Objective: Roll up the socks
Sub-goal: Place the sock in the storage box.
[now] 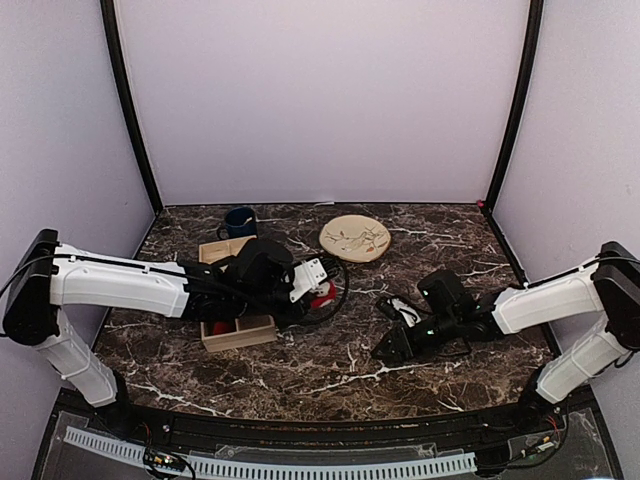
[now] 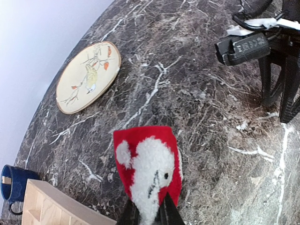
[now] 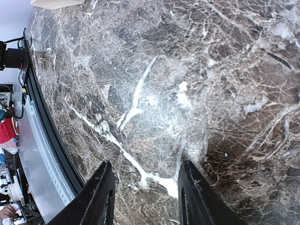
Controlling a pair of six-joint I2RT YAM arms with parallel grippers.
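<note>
One red sock (image 2: 147, 161) with a fluffy white patch hangs from my left gripper (image 2: 149, 213), whose fingers are shut on its near end; the rest of it is clear of the marble tabletop. From the top view this sock (image 1: 322, 297) shows as a small red spot by the left gripper (image 1: 316, 290), right of the wooden box. A further bit of red (image 1: 218, 327) lies inside that box; I cannot tell whether it is the other sock. My right gripper (image 3: 147, 187) is open and empty just above bare marble, at the table's front middle (image 1: 385, 352).
A round beige plate (image 1: 355, 237) with a bird drawing lies at the back centre (image 2: 88, 77). A blue mug (image 1: 239, 221) stands at the back left beside the wooden box (image 1: 236, 332). The right arm's wrist (image 2: 255, 44) is well to the right of the sock.
</note>
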